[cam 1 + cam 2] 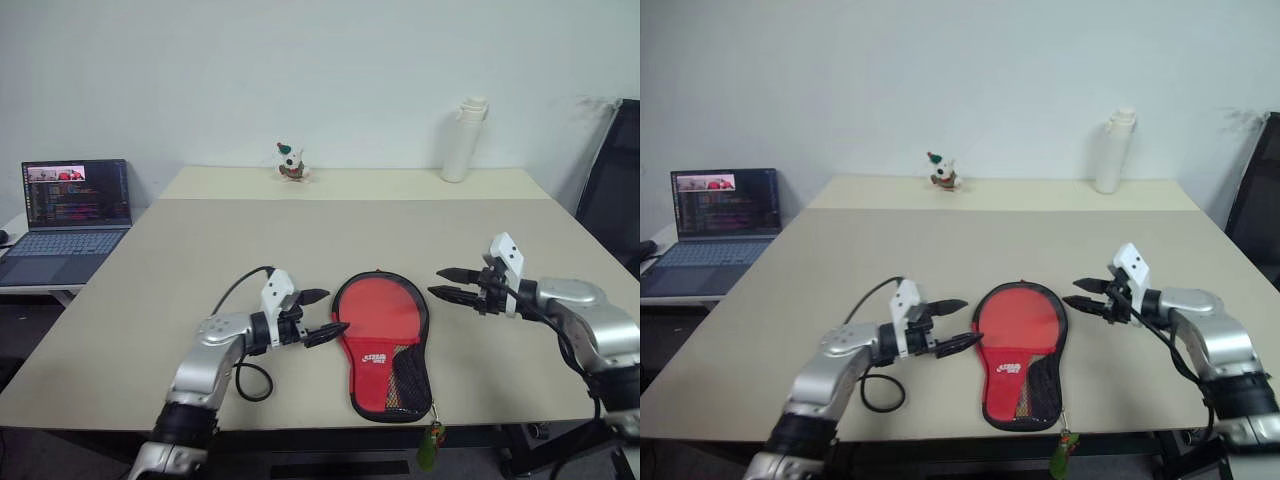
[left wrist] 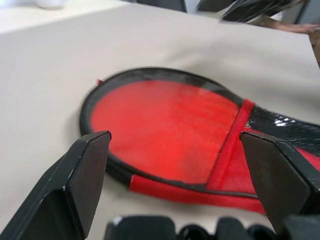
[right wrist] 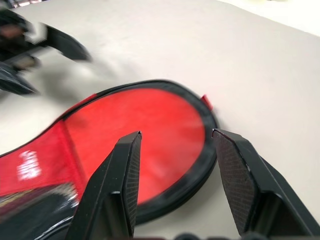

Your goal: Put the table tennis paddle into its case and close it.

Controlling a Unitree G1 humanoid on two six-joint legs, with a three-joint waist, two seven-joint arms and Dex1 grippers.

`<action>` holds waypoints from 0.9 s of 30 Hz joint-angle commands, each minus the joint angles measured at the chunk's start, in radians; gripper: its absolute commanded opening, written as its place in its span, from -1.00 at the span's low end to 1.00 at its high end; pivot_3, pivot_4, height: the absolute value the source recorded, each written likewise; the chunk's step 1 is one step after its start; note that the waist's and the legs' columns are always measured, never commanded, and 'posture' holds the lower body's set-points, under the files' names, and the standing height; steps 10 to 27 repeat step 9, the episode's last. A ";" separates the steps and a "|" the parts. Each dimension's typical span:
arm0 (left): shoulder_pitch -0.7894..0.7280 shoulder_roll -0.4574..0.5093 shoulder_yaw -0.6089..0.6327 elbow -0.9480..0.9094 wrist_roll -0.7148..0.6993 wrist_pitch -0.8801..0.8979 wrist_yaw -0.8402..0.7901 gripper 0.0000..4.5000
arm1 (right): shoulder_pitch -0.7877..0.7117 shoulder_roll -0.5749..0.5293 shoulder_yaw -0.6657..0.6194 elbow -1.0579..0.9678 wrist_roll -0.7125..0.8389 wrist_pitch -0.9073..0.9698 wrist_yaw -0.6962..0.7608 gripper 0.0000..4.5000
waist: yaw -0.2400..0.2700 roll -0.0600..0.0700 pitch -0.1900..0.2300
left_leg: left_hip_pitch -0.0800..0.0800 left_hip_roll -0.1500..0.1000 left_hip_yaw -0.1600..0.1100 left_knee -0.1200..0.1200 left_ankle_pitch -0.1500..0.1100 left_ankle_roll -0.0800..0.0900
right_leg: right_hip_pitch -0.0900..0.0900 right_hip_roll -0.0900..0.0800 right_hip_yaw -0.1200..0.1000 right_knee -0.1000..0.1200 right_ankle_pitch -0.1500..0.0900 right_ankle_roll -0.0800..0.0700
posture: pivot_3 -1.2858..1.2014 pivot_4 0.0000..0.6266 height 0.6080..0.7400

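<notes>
Case flanked by two empty grippers

The case is seen lower centre on the table; left gripper and right gripper are spread, nothing held.

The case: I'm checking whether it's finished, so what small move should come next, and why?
Probably pull both arms back. The case lies flat on the table with its rim looking closed, and the left gripper and right gripper hover open beside it, holding nothing.

beige table with red case near front edge, white bottle and small figurine at back
</notes>
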 commanded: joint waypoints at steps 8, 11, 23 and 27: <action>0.116 0.100 0.125 -0.180 -0.050 0.044 0.136 1.00 | 0.020 -0.057 -0.028 -0.014 -0.052 -0.023 0.054 0.07 | 0.009 0.001 0.000 | 0.000 0.000 0.000 -0.001 0.000 0.000 | 0.000 -0.001 0.000 0.000 0.003 -0.005 | 0.03 -0.52 1.00; 0.109 0.098 0.122 -0.178 -0.055 0.048 0.143 1.00 | 0.022 -0.065 -0.027 -0.022 -0.055 -0.017 0.060 0.07 | 0.009 0.001 0.000 | 0.000 0.000 0.000 -0.001 0.000 0.000 | 0.000 -0.001 -0.001 0.000 0.003 -0.005 | 0.03 -0.52 1.00; 0.109 0.098 0.122 -0.178 -0.055 0.048 0.143 1.00 | 0.022 -0.065 -0.027 -0.022 -0.055 -0.017 0.060 0.07 | 0.009 0.001 0.000 | 0.000 0.000 0.000 -0.001 0.000 0.000 | 0.000 -0.001 -0.001 0.000 0.003 -0.005 | 0.03 -0.52 1.00; 0.109 0.098 0.122 -0.178 -0.055 0.048 0.143 1.00 | 0.022 -0.065 -0.027 -0.022 -0.055 -0.017 0.060 0.07 | 0.009 0.001 0.000 | 0.000 0.000 0.000 -0.001 0.000 0.000 | 0.000 -0.001 -0.001 0.000 0.003 -0.005 | 0.03 -0.52 1.00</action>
